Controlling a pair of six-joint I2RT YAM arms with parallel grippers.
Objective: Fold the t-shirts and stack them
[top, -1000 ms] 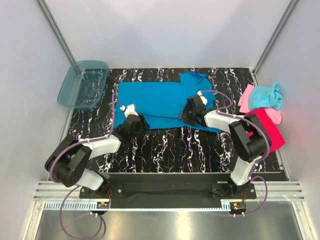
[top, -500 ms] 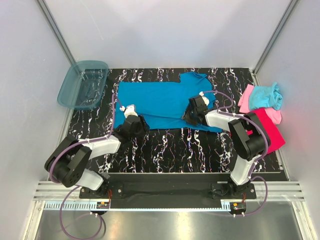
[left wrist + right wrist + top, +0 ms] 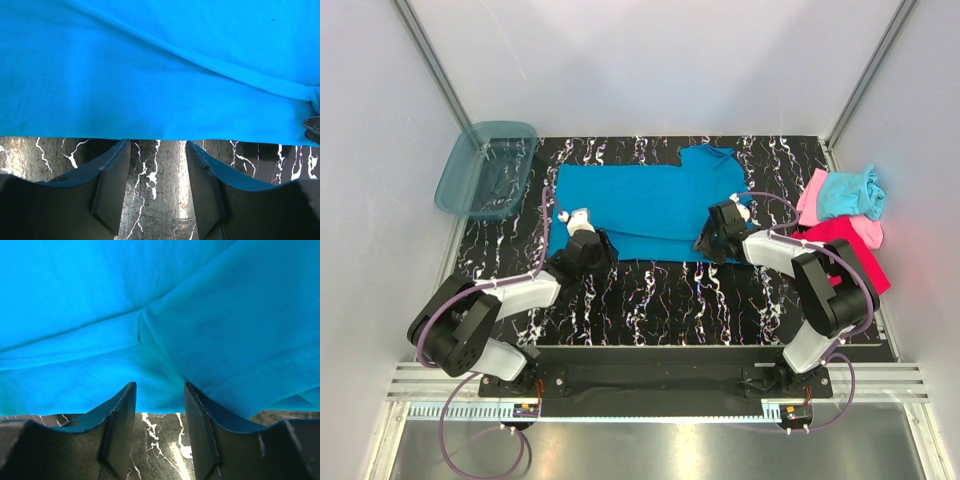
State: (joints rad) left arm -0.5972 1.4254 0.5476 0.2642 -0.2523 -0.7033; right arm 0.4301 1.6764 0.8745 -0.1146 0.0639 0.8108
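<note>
Blue t-shirt [image 3: 640,205] lies flat on the table [image 3: 650,300], centre-far. Left gripper [image 3: 157,145] and right gripper [image 3: 160,386] sit at its near hem, fingers spread, holding nothing. Bin [image 3: 485,170] far left. Aqua shirt [image 3: 850,192], pink shirt [image 3: 812,198] and red shirt [image 3: 860,265] are piled right, clear of both.

Blue t-shirt [image 3: 640,205]: plain medium blue, no print. Creases read a shade darker in the wrist views.
Table [image 3: 650,295]: black with white marble-like veining and glossy pale glints.
Bin [image 3: 485,168]: translucent teal.
Aqua t-shirt [image 3: 850,192]: plain light aqua.
Pink t-shirt [image 3: 812,197]: light pink. A second pink patch by the aqua cloth is possibly the same tee; the overlap hides it.
Magenta-red t-shirt [image 3: 868,268]: saturated magenta-red, plain.
Left gripper [image 3: 157,145], right gripper [image 3: 160,387]: fingers dark grey to black, faint blue sheen.
Left arm [image 3: 520,293], right arm [image 3: 775,250]: black joints, white-grey links.
Cables [image 3: 765,196]: purple.
</note>
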